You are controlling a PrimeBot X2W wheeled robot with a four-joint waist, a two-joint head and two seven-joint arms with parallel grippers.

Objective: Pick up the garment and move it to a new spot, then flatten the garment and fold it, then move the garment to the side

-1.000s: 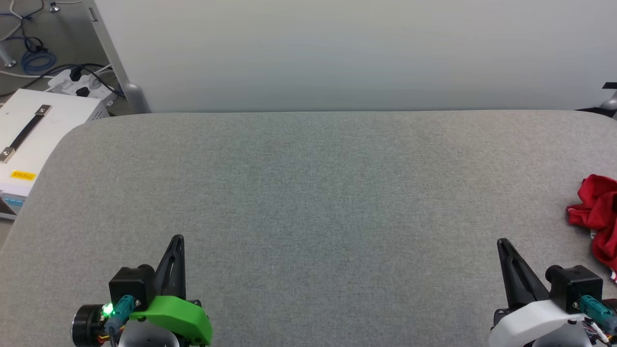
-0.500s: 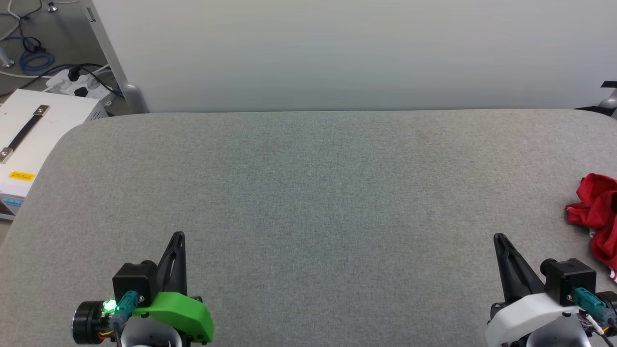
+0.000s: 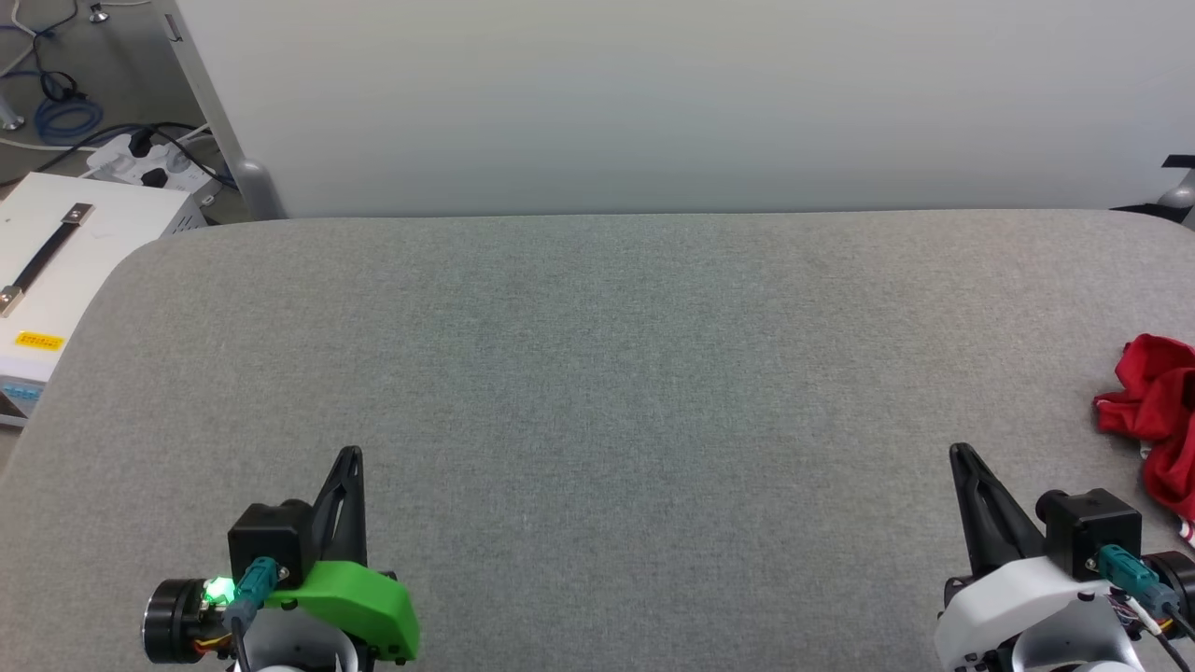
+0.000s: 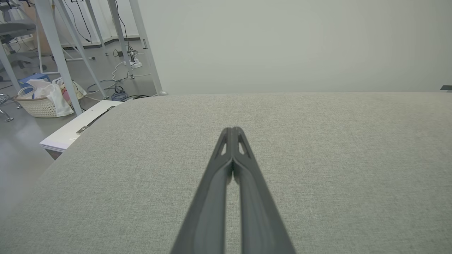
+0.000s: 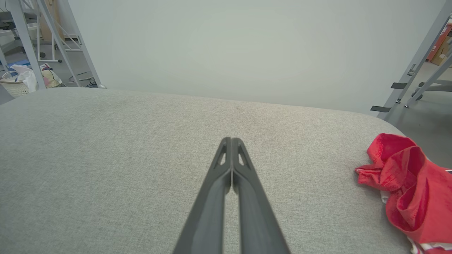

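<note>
Both grippers are sitting slightly higher in the head view than a second ago, the right gripper (image 3: pixel 959 450) also drifting a little inward, while the whole picture is shifting a touch with the camera. The left gripper (image 3: pixel 350 453) is reaching out over the near left part of the grey fabric-covered table (image 3: pixel 597 355), its two dark fingers (image 4: pixel 215 197) pressing together and holding nothing. The right gripper's fingers (image 5: pixel 212 204) are likewise lying closed against each other, empty. The garment (image 3: pixel 1156 420), a crumpled red T-shirt showing a bit of red-white striped trim, is lying bunched at the table's right edge, right of the right gripper and apart from it. A white case (image 3: pixel 65 252) is standing beside the table's left end.
</note>
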